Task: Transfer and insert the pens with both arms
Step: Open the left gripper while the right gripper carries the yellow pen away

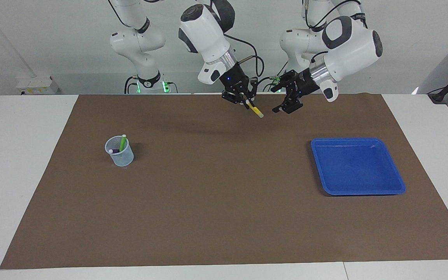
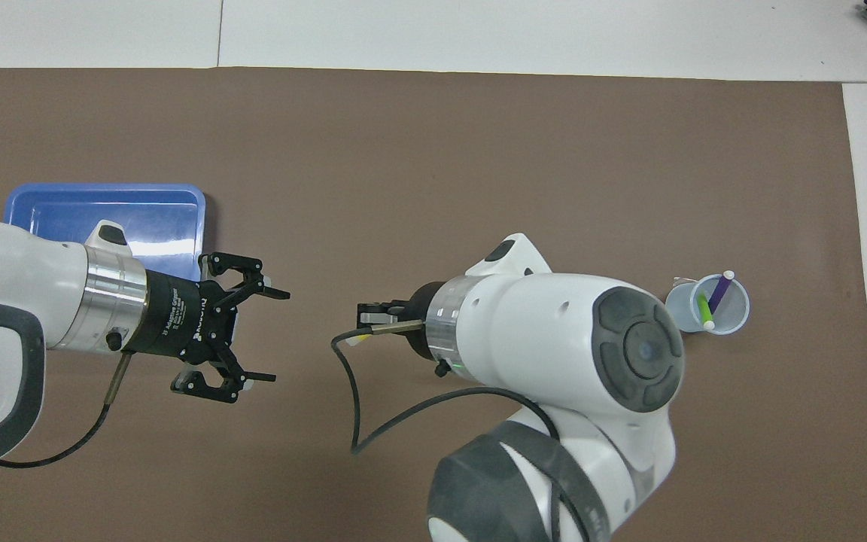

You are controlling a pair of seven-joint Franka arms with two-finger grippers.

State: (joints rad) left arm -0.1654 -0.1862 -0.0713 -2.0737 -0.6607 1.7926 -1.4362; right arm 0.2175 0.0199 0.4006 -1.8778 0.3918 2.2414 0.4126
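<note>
The yellow pen (image 1: 256,111) points slantwise down, pale end lowest, with my right gripper (image 1: 247,103) shut on its upper end, over the mat's robot-side strip near mid-table. In the overhead view only a sliver of the yellow pen (image 2: 354,340) shows beneath the right wrist, and the right gripper (image 2: 373,312) is mostly hidden. My left gripper (image 1: 275,101) hangs open and empty a short gap away from the pen, toward the tray; its spread shows in the overhead view (image 2: 281,336). A green pen (image 1: 123,142) (image 2: 703,310) and a purple pen (image 1: 113,151) (image 2: 719,292) stand in the cup.
A small translucent cup (image 1: 125,158) (image 2: 734,320) sits on the brown mat toward the right arm's end. A blue tray (image 1: 358,167) (image 2: 102,211) with nothing in it lies toward the left arm's end. White table borders the mat.
</note>
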